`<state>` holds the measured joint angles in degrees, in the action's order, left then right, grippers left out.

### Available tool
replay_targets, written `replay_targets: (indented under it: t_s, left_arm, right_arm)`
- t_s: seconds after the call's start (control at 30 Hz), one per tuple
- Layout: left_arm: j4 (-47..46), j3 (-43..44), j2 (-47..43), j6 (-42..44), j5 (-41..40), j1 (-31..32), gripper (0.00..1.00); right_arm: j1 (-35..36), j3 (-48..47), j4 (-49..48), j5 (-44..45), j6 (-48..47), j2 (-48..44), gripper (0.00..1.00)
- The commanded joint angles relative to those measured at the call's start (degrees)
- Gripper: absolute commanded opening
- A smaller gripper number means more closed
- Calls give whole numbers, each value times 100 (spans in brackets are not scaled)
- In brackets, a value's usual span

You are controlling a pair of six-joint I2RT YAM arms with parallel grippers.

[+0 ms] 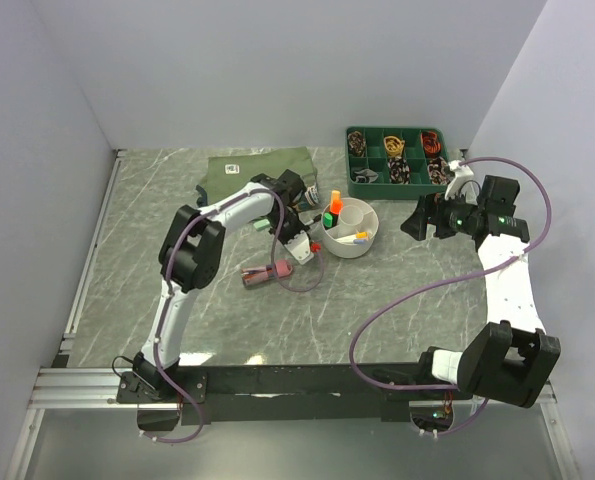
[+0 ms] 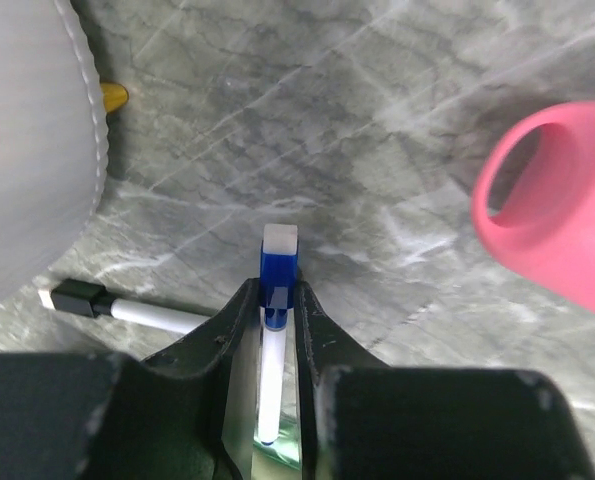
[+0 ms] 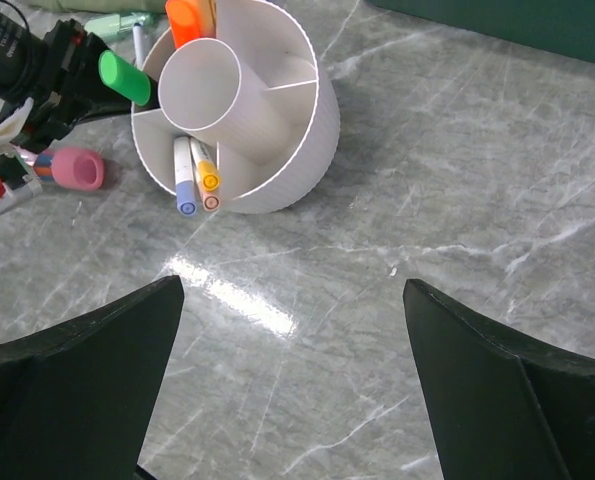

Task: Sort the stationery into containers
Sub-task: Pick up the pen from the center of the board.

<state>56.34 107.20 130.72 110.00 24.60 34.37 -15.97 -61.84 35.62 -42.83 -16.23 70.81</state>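
My left gripper [image 2: 276,290] is shut on a thin white pen with a blue cap [image 2: 278,268], cap pointing out past the fingertips. It sits just beside the white round tub [image 2: 27,150], low over the table. In the top view the left gripper [image 1: 302,238] is at the tub's [image 1: 362,248] left side. The tub [image 3: 297,150] holds an orange highlighter [image 3: 187,18], a green highlighter [image 3: 125,78] and three thin pens [image 3: 185,180]. A pink pencil case and a black-capped white pen [image 2: 127,308] lie on the table nearby. My right gripper [image 1: 414,220] is open and empty, right of the tub.
A dark green compartment tray [image 1: 397,158] of small items stands at the back right. A folded olive shirt [image 1: 257,165] lies at the back, behind the left arm. A pink and dark pencil case lies left of the tub. Walls close in both sides.
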Motion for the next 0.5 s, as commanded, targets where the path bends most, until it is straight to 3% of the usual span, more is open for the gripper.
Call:
replay_targets:
  t_s: [0.0,0.27,0.37,0.47]
  left_arm:
    - [-1,-208,-722,-513,351,-27,1]
    - [702,442,-1171,-1488,1257,-45,1]
    - [730,732,-1259,-2305,1591,-71,1]
    - [345,794,-1451,-3639,2090,-97,1]
  right_arm:
    - [-38,-311,-99,-103,172,-40,99]
    - [-38,-302,-99,-59,234,-128,99]
    - [-38,-302,-116,-85,313,-137,99]
    - [-38,-337,-143,-94,375,-155,99]
